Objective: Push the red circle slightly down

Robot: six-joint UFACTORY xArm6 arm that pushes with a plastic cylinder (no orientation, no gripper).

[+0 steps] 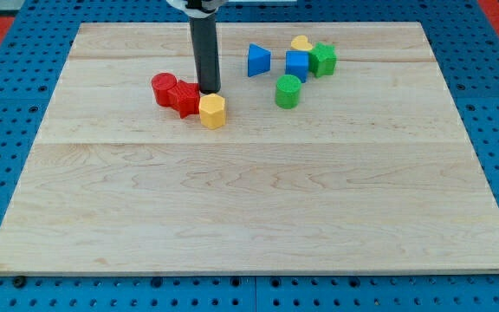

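Red circle (pixel 164 87): a short round block sitting on the wooden board (pixel 249 217) in the upper left of the frame, touching a second red block (pixel 184 97) of irregular shape just to its right. A yellow hexagon (pixel 212 111) is lying just right of and below that second block, touching it. My tip (pixel 209 91) is resting at the upper right of the second red block, directly above the hexagon and apart from the circle. The arm is carrying no pincer, only the rod, so nothing is spread or pinching. The circle is looking light, rigid and smooth-sided, likely to slide easily on the wood and to roll off a push that is not centred. No hold is possible; contact would best be made at the middle of its top edge, pushing toward the frame's bottom. A blue triangle (pixel 259 61), blue cube (pixel 297 65), yellow heart (pixel 301 42), green star-like block (pixel 322 59) and green cylinder (pixel 288 90) are clustering well to the right.
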